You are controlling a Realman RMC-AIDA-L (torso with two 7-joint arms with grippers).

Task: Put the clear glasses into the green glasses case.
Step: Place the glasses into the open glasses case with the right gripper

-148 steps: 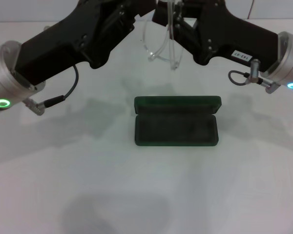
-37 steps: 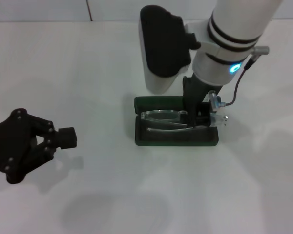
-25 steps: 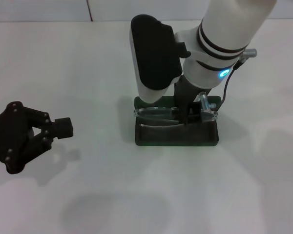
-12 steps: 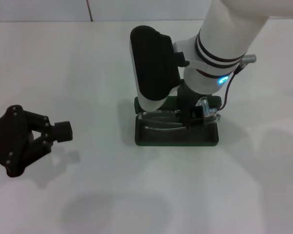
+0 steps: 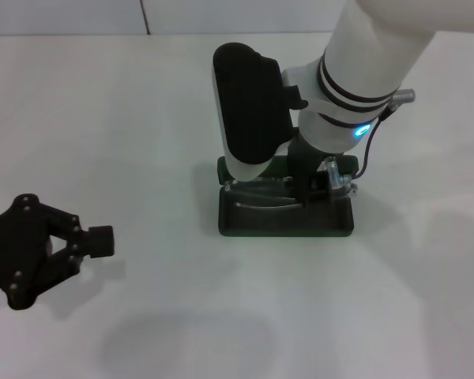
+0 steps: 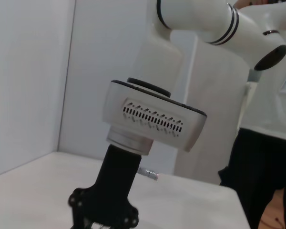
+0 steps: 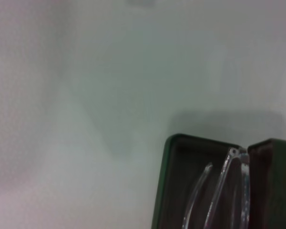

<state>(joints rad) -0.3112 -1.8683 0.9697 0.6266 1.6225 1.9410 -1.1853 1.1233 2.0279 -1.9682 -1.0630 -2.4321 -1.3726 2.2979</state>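
The green glasses case (image 5: 284, 213) lies open near the middle of the white tabletop (image 5: 142, 118), its long side running across the tabletop, with the lid hinged up on the far side. Inside its dark-lined tray sit the clear glasses (image 5: 261, 193), lying lengthwise in the far-left part of the tray; the transparent frame and temple arms rest against the lining, close to the lid. In the right wrist view the case (image 7: 168, 191) shows one rounded corner and a raised wall, and the glasses (image 7: 229, 191) appear as pale curved bars inside it, within the rim.

The right claw (image 5: 312, 185) reaches straight down into the case from above, over the right half of the glasses. Its dark fingers are at the frame, but the bulky white wrist and black housing above hide most of them, so whether it grips the glasses or has let go cannot be told from these views.

The left claw (image 5: 83, 245) is well apart from the case, held up in the air over the tabletop near the left edge toward the near corner. It holds nothing; its dark fingers are together. The left wrist view looks across at the right arm (image 6: 152, 124) standing over the tabletop.
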